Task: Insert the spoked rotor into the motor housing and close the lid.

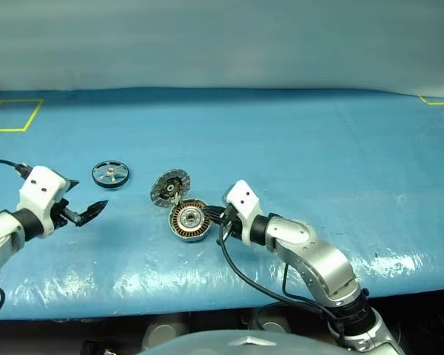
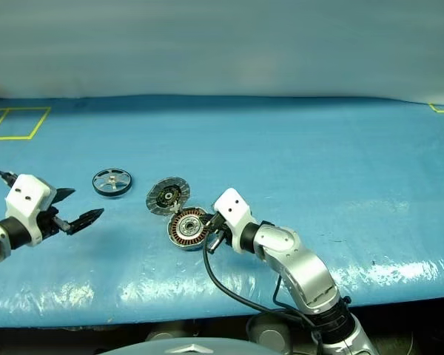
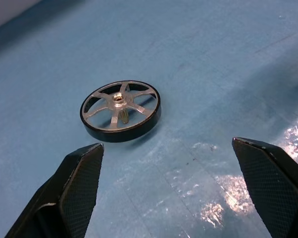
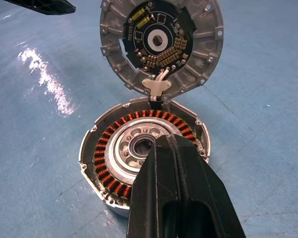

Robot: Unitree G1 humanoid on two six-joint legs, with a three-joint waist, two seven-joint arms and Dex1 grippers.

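Left pincer is hanging with its jaws spread wide at the left of the head view, pointing toward the rotor, which is lying flat and untouched on the blue surface just above and right of the fingertips. Right pincer is sitting with its fingers pressed together, empty, its tip hovering over or resting against the near rim of the housing at lower centre; whether it is actually touching is hard to say. The lid is standing open, tilted up just above the housing and joined to it at the edge. The main risk, in my judgement, is the rotor skidding: its dark rim is looking smooth and low, and the surface is looking like a glossy, wrinkled plastic sheet, so jaws closing off-centre could be pushing it away rather than lifting it. The silver spokes and shiny hub are leaving open gaps where a fingertip could be catching. Another risk is the right arm nudging the housing or knocking the lid shut before the rotor is in. The housing is a round grey metal cup ringed with copper windings around a bright bearing; the lid's inner face is showing a dark circuit board, small components and a ribbed cast rim.
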